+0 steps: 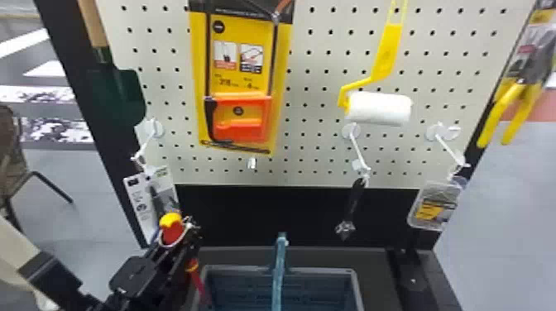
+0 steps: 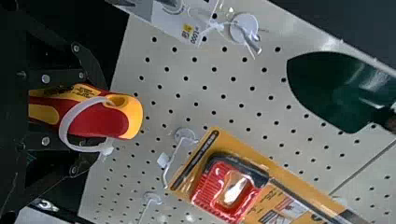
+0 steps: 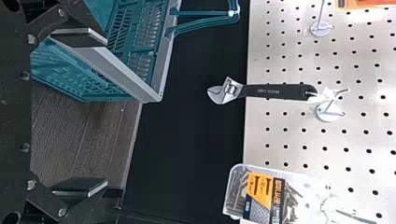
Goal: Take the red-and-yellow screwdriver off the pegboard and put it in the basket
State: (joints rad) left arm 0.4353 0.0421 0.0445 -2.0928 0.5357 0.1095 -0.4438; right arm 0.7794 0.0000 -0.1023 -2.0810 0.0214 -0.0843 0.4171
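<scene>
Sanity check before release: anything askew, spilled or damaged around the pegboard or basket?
Nothing stands out. Left pincer grips the screwdriver, wrench hangs from its hook, basket sits upright; no spill or damage visible.

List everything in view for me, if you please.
Pegboard: one, off-white, ahead
Hooks: four or more, white, pegboard
Screwdriver: one, red and yellow, in left gripper
Basket: one, teal, below pegboard
Hacksaw pack: one, yellow-orange, centre-left
Paint roller: one, yellow-white, centre-right
Adjustable wrench: one, black-handled, below roller
Screw box: one, clear, lower right
Carded item: one, white, lower left
Shovel: one, green, left
Pliers: one, yellow-handled, far right
Chair, apparently: one, brown, far left
Left gripper: one, black, lower left
Right gripper: one, black, near basket
</scene>
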